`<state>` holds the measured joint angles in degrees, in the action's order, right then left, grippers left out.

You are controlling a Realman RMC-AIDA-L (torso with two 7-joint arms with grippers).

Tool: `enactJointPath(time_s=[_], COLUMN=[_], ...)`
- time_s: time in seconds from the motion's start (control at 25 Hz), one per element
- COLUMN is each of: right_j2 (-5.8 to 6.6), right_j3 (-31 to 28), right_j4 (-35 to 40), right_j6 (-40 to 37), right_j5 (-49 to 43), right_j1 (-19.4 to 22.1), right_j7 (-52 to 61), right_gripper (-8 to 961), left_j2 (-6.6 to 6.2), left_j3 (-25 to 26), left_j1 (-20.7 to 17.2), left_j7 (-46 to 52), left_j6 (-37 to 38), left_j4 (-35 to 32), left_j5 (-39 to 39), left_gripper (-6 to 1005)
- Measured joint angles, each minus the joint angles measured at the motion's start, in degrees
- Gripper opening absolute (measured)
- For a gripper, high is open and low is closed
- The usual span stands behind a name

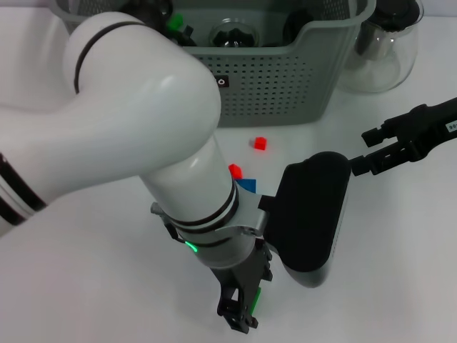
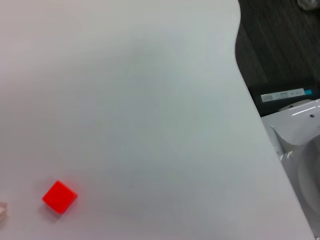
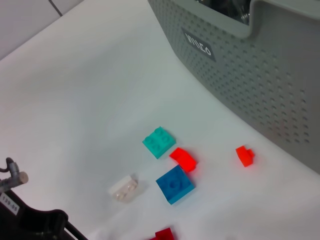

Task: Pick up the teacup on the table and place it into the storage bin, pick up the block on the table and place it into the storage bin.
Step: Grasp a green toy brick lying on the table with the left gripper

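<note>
The grey-green storage bin (image 1: 285,78) (image 3: 260,65) stands at the back of the table with round glass items (image 1: 232,32) inside; I cannot tell whether one is the teacup. Small blocks lie in front of it: a red block (image 1: 260,143) (image 3: 244,155), another red one (image 1: 234,170) (image 3: 184,159), a blue one (image 1: 247,185) (image 3: 175,184), plus teal (image 3: 159,142) and white (image 3: 123,187) ones. My left arm crosses the middle, its gripper (image 1: 239,314) low near the front edge. My right gripper (image 1: 370,148) hovers open and empty, right of the blocks.
A clear glass teapot (image 1: 385,50) stands right of the bin. The left wrist view shows a lone red block (image 2: 59,196) on bare white table (image 2: 150,100), with the curved table edge and dark floor beyond. My left arm hides much of the table.
</note>
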<state>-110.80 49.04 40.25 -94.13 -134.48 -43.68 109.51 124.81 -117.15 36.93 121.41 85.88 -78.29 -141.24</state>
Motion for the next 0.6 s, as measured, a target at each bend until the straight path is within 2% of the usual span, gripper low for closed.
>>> enactJointPath(time_s=[0.6], right_j2=[-0.03], right_j3=[0.0], right_j4=[0.1], right_j6=[0.0], right_j5=[0.0], right_j1=[0.0], right_j7=[0.1], right_gripper=[915], left_j2=[0.0], left_j3=[-0.6], left_j1=[0.2], left_j7=[-0.4], left_j6=[-1.1], left_j4=[1.9], left_j5=[0.0], left_gripper=[675])
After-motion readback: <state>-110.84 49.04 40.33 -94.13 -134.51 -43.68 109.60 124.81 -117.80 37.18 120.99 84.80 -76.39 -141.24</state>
